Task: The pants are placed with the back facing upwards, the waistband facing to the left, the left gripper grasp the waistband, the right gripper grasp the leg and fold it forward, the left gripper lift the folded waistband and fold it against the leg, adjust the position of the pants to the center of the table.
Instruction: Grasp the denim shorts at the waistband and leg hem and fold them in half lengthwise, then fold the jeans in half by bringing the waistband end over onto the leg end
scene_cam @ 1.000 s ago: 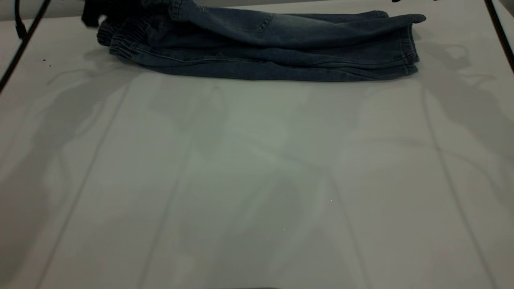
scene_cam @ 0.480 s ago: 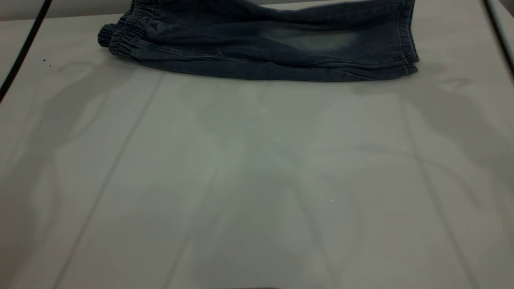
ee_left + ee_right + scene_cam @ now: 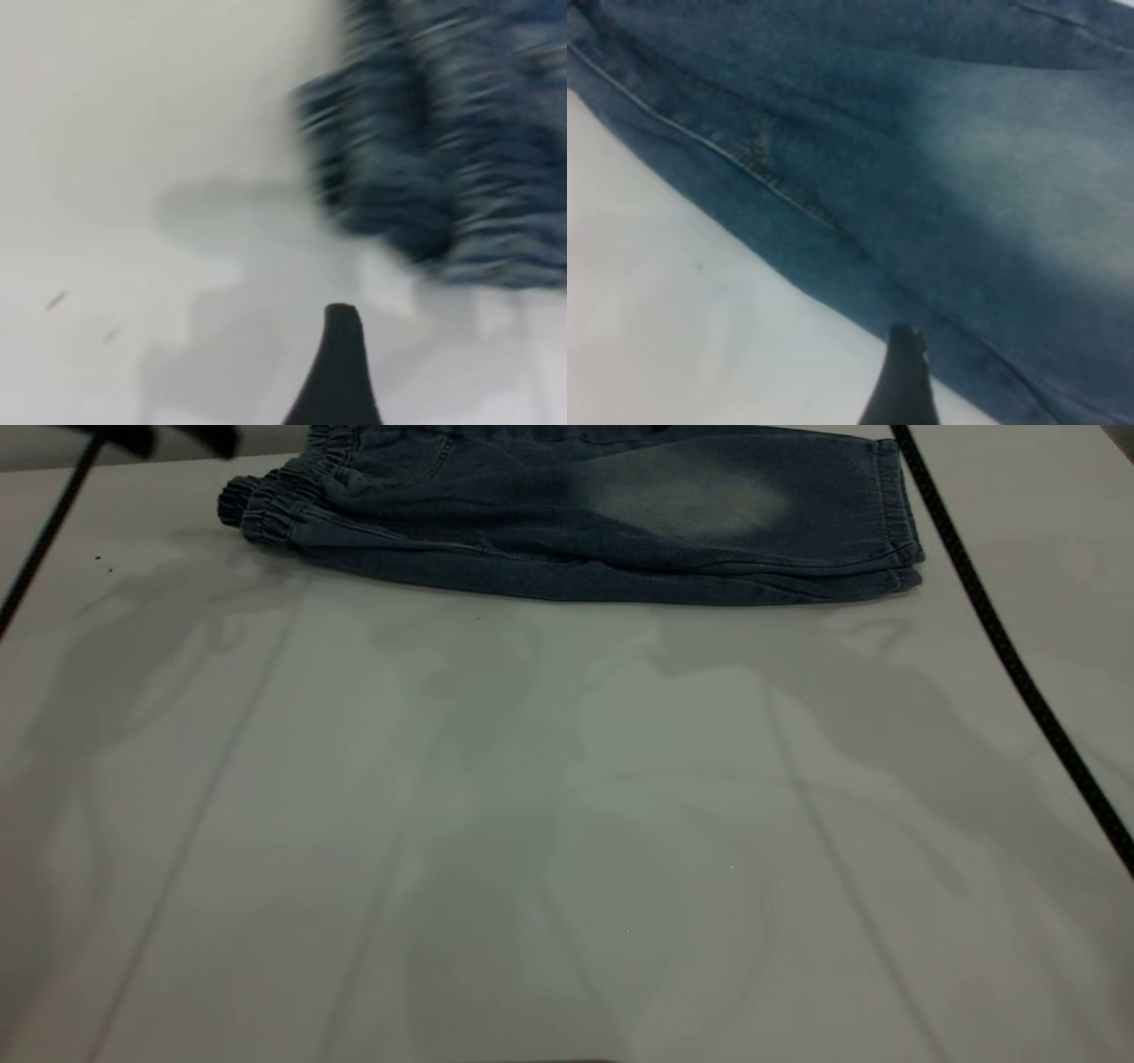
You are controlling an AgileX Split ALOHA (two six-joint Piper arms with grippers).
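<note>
The blue denim knee-length pants (image 3: 585,522) lie folded lengthwise along the far edge of the plain white table (image 3: 567,824), gathered elastic waistband (image 3: 266,509) toward its left edge, the faded-patch leg (image 3: 709,500) on top. Whether either end effector is apart or together cannot be told.
</note>
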